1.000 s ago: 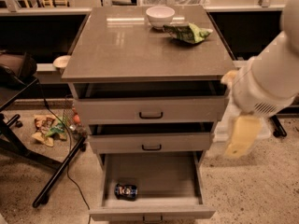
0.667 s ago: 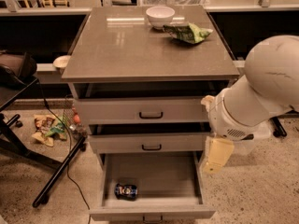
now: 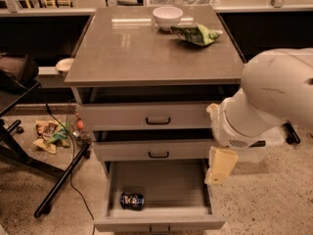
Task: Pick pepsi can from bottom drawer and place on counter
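One dark-blue pepsi can in one open grey bottom drawer, down-left of one cream gripper beside the right rim; grip open and empty.

1. The pepsi can is dark blue with a white and red patch.
2. The bottom drawer is grey; the counter is glossy grey-brown.
3. The gripper, over the drawer's right edge, is pale cream; the arm is white.
4. The bowl is white and the snack bag green.
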